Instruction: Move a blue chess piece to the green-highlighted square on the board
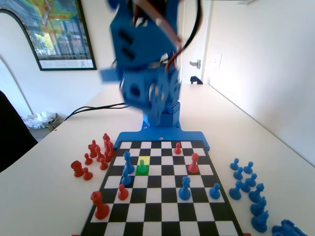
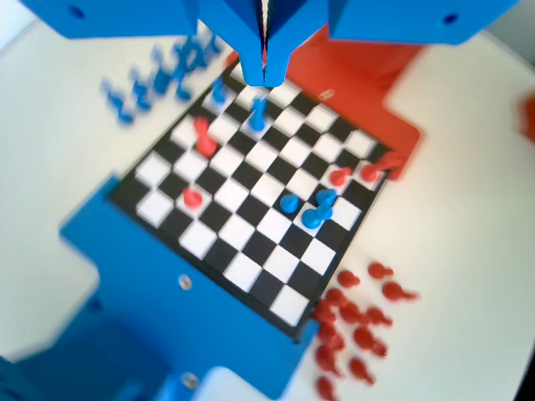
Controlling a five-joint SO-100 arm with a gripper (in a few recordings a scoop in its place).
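The blue chess piece (image 1: 142, 166), a short round-headed pawn with a greenish tint, stands upright on the green-highlighted square (image 1: 142, 173) in the left half of the board (image 1: 162, 197). In the wrist view the same pawn (image 2: 289, 203) sits beside two other blue pieces on the board (image 2: 251, 244). My gripper (image 2: 266, 73) hangs high above the board, its jaws pressed together with nothing between them, well apart from the pawn. In the fixed view the blue arm (image 1: 147, 73) is raised and blurred above the board's far end.
A pale yellow square (image 1: 144, 160) lies just beyond the green one. A tall blue piece (image 1: 128, 160) stands left of the pawn. Red pieces (image 1: 193, 163) and blue pieces (image 1: 184, 189) stand elsewhere on the board. Spare red pieces (image 1: 96, 152) lie left, spare blue pieces (image 1: 246, 182) right.
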